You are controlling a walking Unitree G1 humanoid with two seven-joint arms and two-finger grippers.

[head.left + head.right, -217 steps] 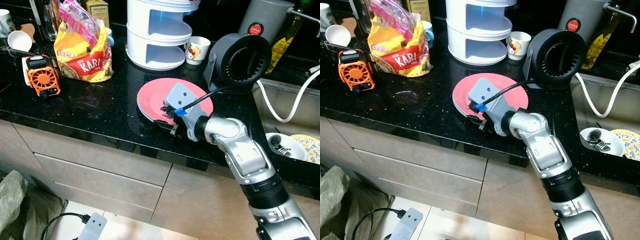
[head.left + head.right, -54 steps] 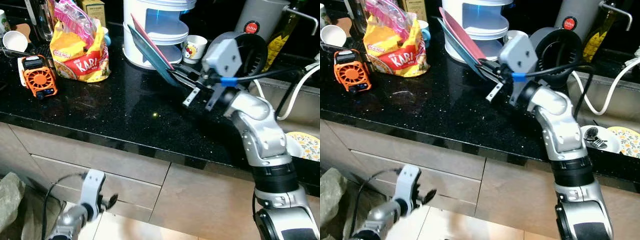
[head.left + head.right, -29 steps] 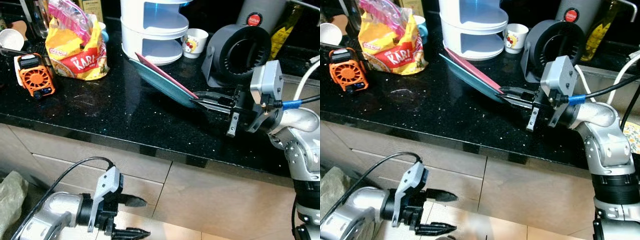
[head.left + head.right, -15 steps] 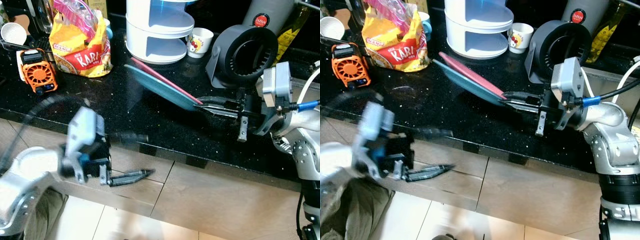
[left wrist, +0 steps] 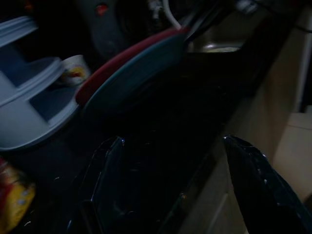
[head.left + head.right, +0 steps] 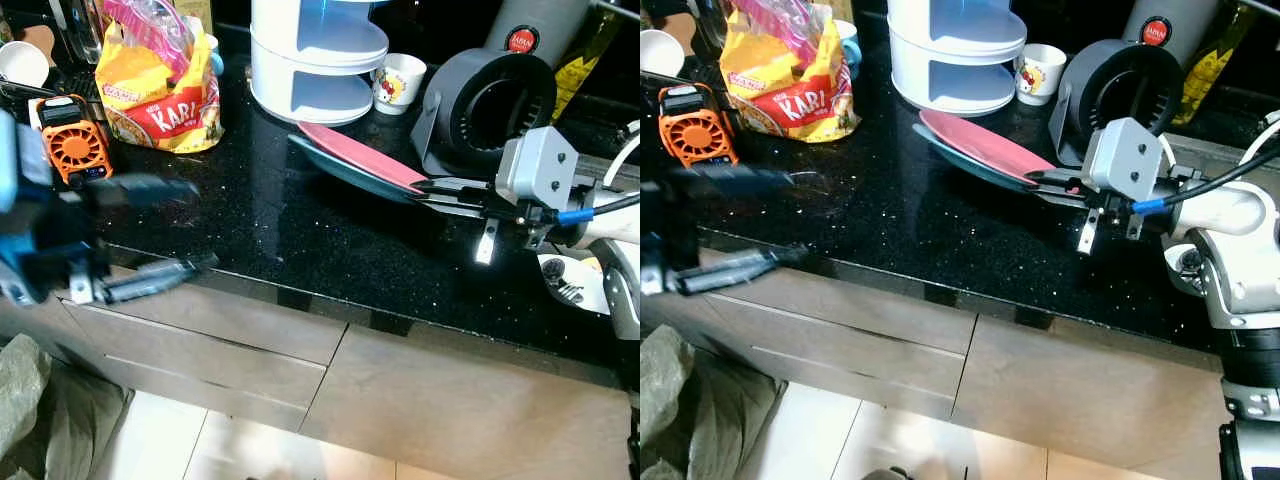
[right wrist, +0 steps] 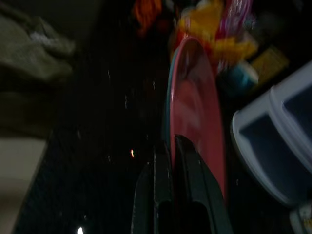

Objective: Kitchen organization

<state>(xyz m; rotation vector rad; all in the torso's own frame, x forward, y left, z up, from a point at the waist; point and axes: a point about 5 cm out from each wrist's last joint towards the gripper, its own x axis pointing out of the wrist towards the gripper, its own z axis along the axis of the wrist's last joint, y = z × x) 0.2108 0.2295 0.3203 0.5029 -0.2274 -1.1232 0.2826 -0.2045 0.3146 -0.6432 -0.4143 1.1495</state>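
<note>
A pink plate (image 6: 360, 158) and a teal plate hang tilted just above the black counter (image 6: 300, 240), in front of the white tiered rack (image 6: 315, 60). My right gripper (image 6: 425, 190) is shut on their near rims, reaching in from the right. The right wrist view shows the fingers (image 7: 168, 195) pinching the plates. My left gripper (image 6: 203, 225) is blurred at the counter's front edge on the left, open and holding nothing. Its spread fingers (image 5: 105, 180) point towards the plates (image 5: 131, 73).
A black round blower (image 6: 490, 110) and a mug (image 6: 398, 80) stand behind the plates. A yellow snack bag (image 6: 160, 85) and an orange fan (image 6: 68, 135) sit at the back left. A sink (image 6: 580, 290) with dishes lies to the right. Drawers (image 6: 220, 350) run below the counter.
The right gripper has lifted the plates off the counter and tilted them up. The left arm has swung left and up to the counter edge.
</note>
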